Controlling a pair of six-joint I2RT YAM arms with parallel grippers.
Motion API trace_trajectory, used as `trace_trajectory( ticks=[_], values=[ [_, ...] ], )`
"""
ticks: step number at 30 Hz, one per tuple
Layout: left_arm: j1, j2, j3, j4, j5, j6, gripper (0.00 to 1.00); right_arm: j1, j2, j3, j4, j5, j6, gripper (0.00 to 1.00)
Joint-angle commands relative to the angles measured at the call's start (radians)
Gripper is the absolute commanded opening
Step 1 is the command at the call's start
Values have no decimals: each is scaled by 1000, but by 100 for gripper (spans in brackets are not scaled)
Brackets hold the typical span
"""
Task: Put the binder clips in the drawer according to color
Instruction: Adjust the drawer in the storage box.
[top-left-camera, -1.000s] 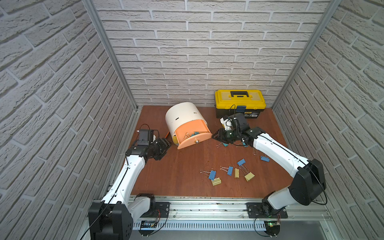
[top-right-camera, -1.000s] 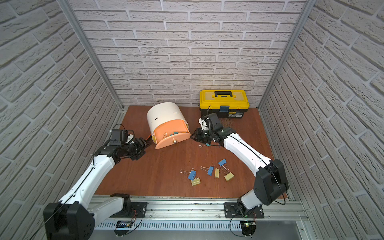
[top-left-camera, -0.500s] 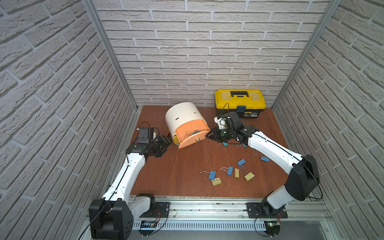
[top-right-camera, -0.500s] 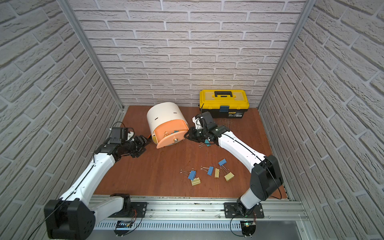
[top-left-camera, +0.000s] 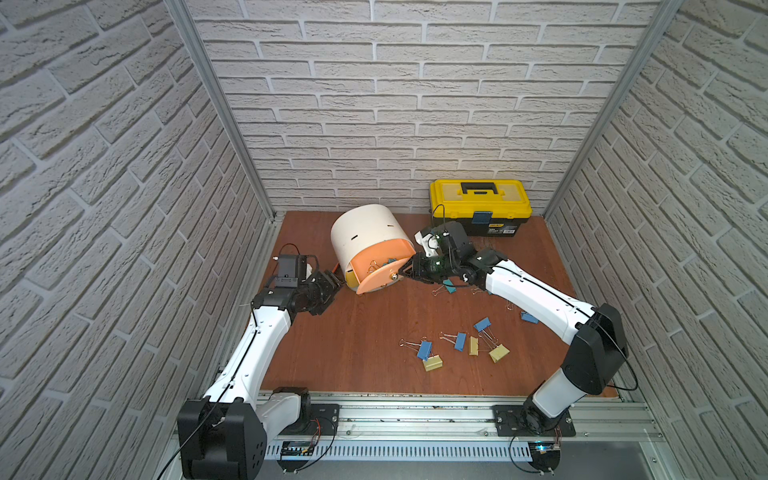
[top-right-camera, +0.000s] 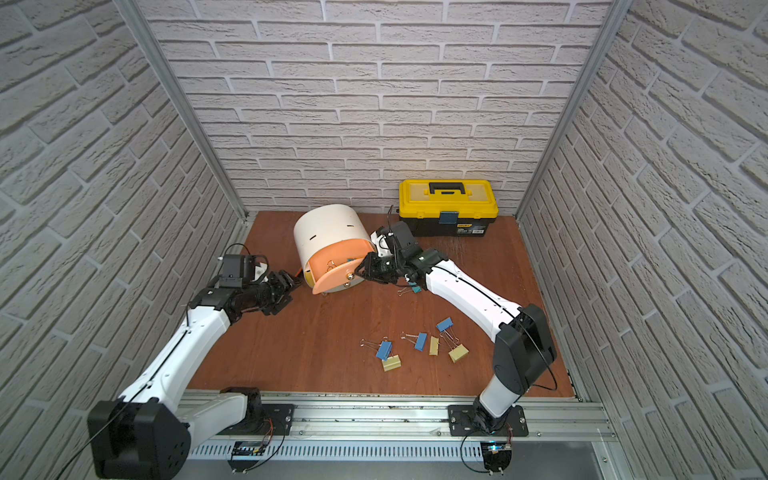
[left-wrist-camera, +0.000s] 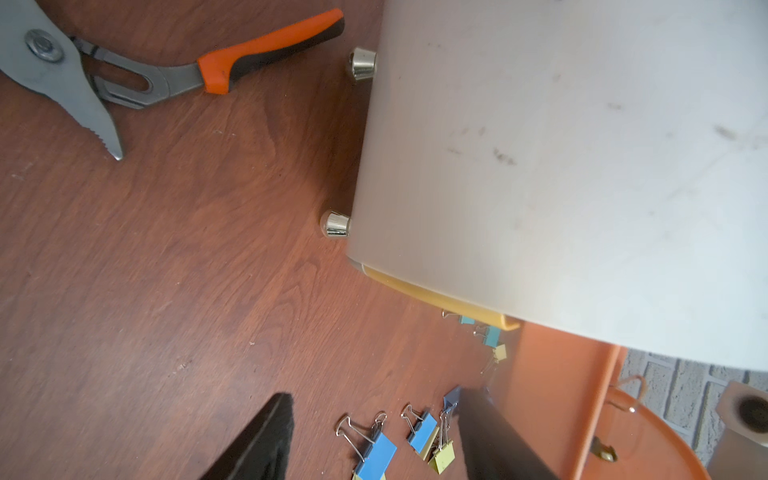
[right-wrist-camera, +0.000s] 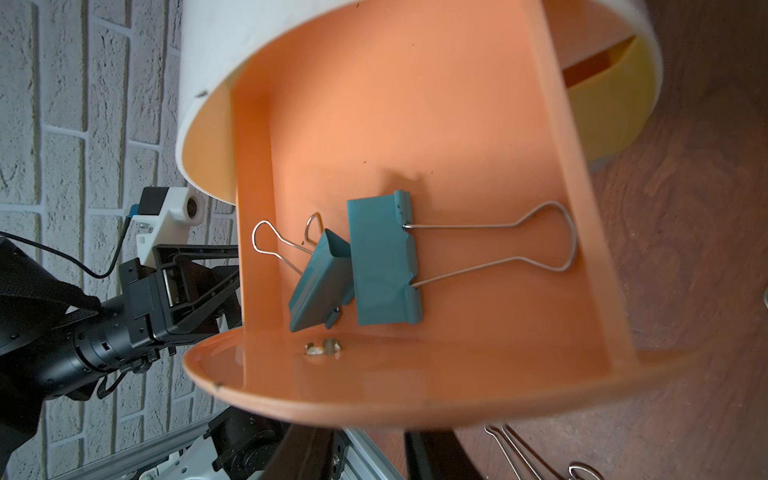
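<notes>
At the left of both top views, the left tool (top-left-camera: 334, 282) is held well above the worktop (top-left-camera: 353, 353), just beside the cabinet's left side. Its fingers stand well apart with nothing between them. In the left wrist view, orange-handled snips (left-wrist-camera: 266, 45) lie on the wood near the cabinet's feet.

The white round-topped cabinet (top-left-camera: 365, 232) stands left of centre at the back. Its peach drawer (top-left-camera: 380, 266) is pulled out. Inside it, the right wrist view shows two teal clips (right-wrist-camera: 382, 266) touching each other near the drawer front. The yellow drawer (right-wrist-camera: 602, 104) beneath is only slightly out.

The right tool (top-left-camera: 402, 274) is at the peach drawer's front, its tips at the brass knob (top-left-camera: 392, 275). The fingers are partly apart. Whether they pinch the knob cannot be told.

Just right of that, under the right arm, another teal clip (top-left-camera: 449, 286) lies on the worktop. Lower right of centre, blue clips (top-left-camera: 424, 350) and pale yellow clips (top-left-camera: 432, 364) lie scattered close together. One more blue clip (top-left-camera: 530, 318) is beside the right forearm. The yellow toolbox (top-left-camera: 480, 199) sits shut against the back wall.
</notes>
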Motion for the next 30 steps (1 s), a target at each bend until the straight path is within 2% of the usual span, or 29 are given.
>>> trace_trajectory(
  ticks=[1, 9, 14, 23, 28, 30],
  values=[
    [7, -14, -7, 31, 2, 14, 68, 17, 17, 24, 45, -7, 3, 31],
    [7, -26, -7, 32, -4, 9, 68, 31, 5, 29, 29, 28, -3, 31],
    [7, -31, 0, 24, -4, 11, 68, 24, -40, 25, -38, 63, -54, 35],
    [7, -51, 15, -19, -22, 24, 68, -74, -199, -84, -120, 122, -96, 41],
    [9, -90, 27, -87, -50, 43, 69, -144, -279, -128, -192, 263, -96, 46],
    [10, -111, 31, -120, -67, 53, 69, -172, -282, -125, -224, 325, -90, 53]
  ],
)
